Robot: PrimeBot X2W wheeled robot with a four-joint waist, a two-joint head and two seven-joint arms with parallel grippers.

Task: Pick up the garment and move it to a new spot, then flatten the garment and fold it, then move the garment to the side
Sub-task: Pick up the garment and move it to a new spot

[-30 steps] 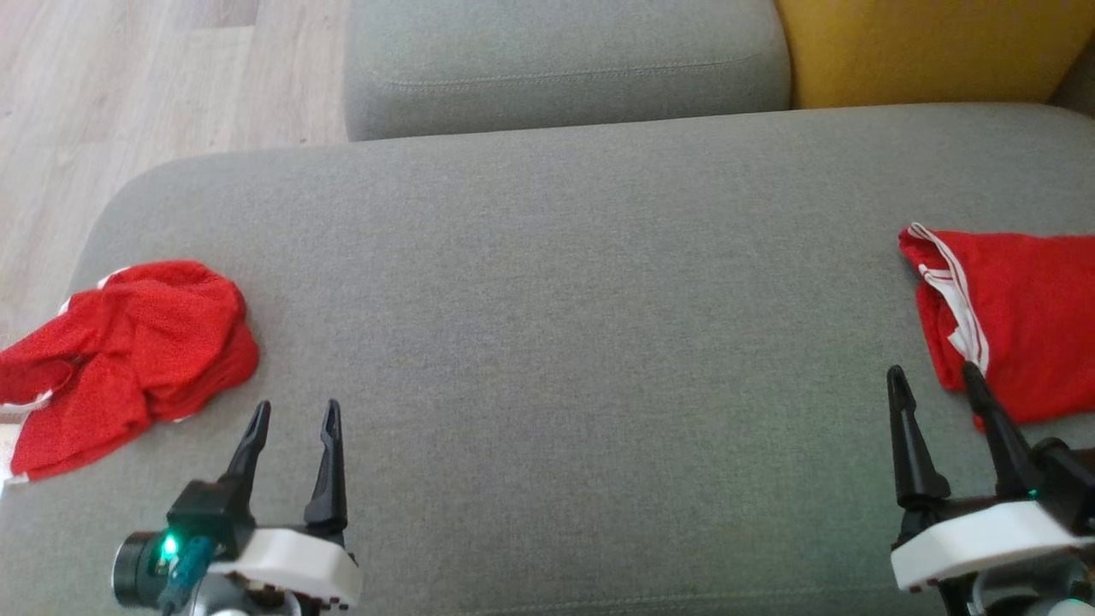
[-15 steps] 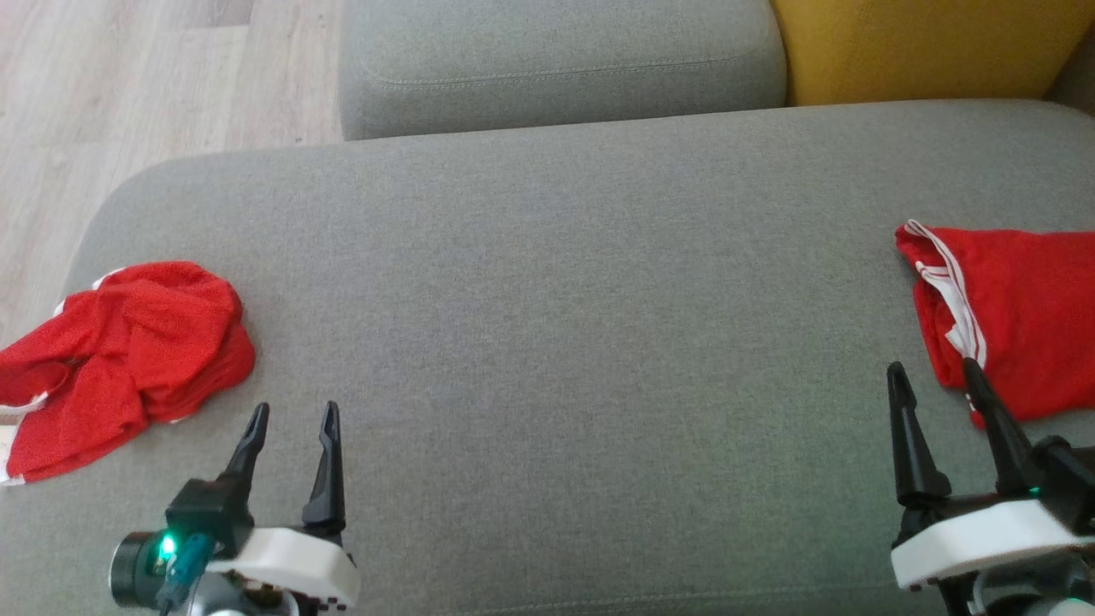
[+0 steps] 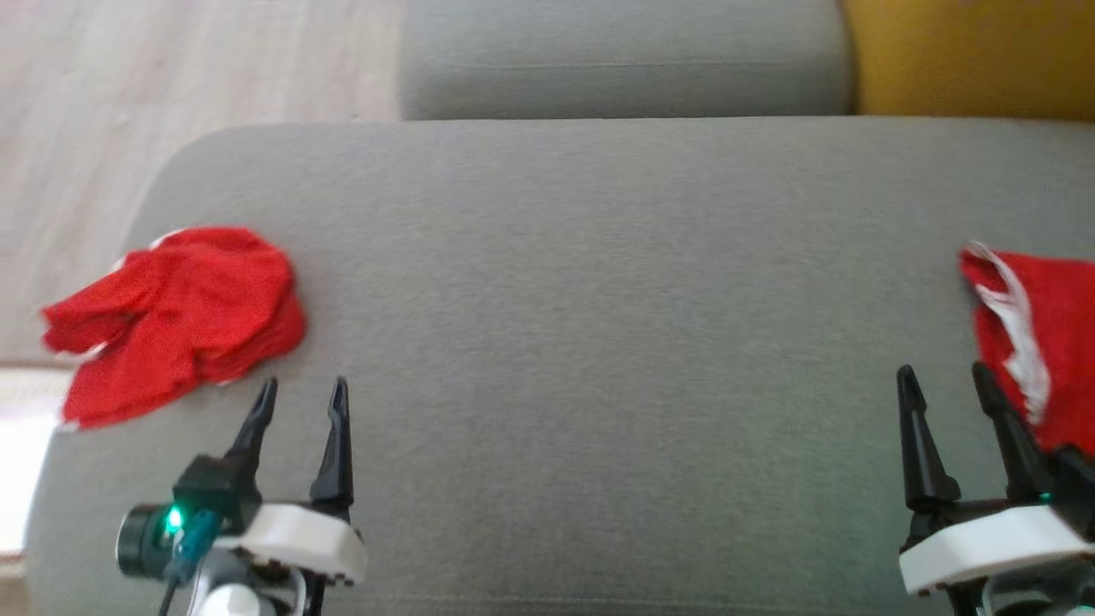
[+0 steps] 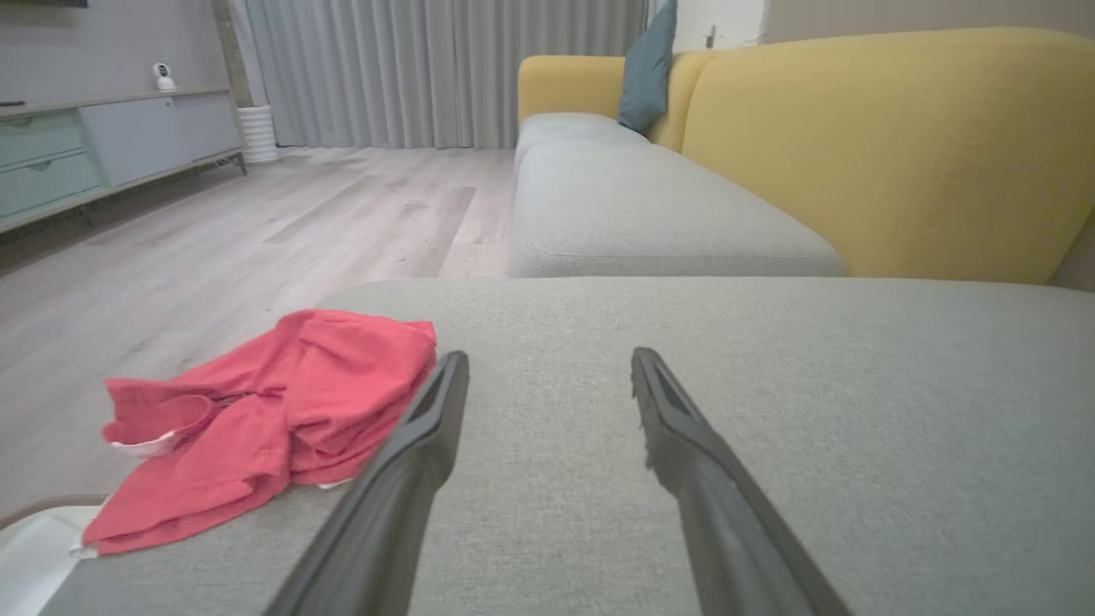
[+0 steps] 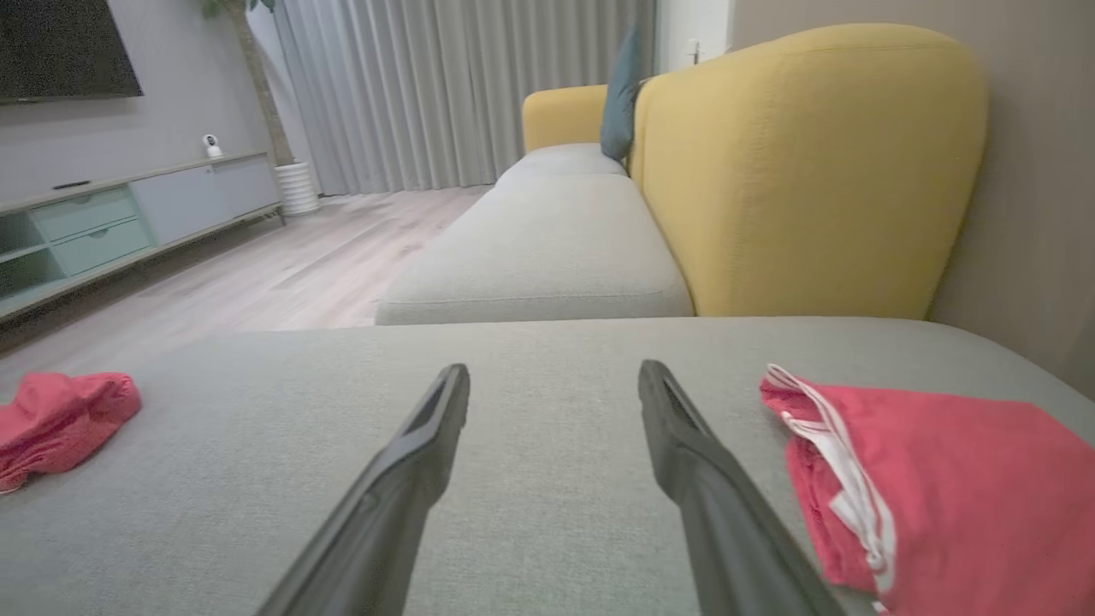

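The left gripper (image 3: 304, 387) and right gripper (image 3: 941, 372) hang over the grey fabric sofa cushion (image 3: 599, 299), fingers spread wide and empty, ready to grab (I think). The crumpled red mesh garment (image 3: 175, 321) lies at the left of the head view, just beside the left gripper. Its long way runs from lower left to upper right, fat end up-right. A flat red cloth with white trim (image 3: 1039, 342) sits at the right edge.

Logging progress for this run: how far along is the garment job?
Looks done: the trimmed red garment lies folded on the cushion, right side. In hand: nothing; left gripper and right gripper are open and empty. Left: the crumpled red garment at the left edge needs picking up, flattening, folding.
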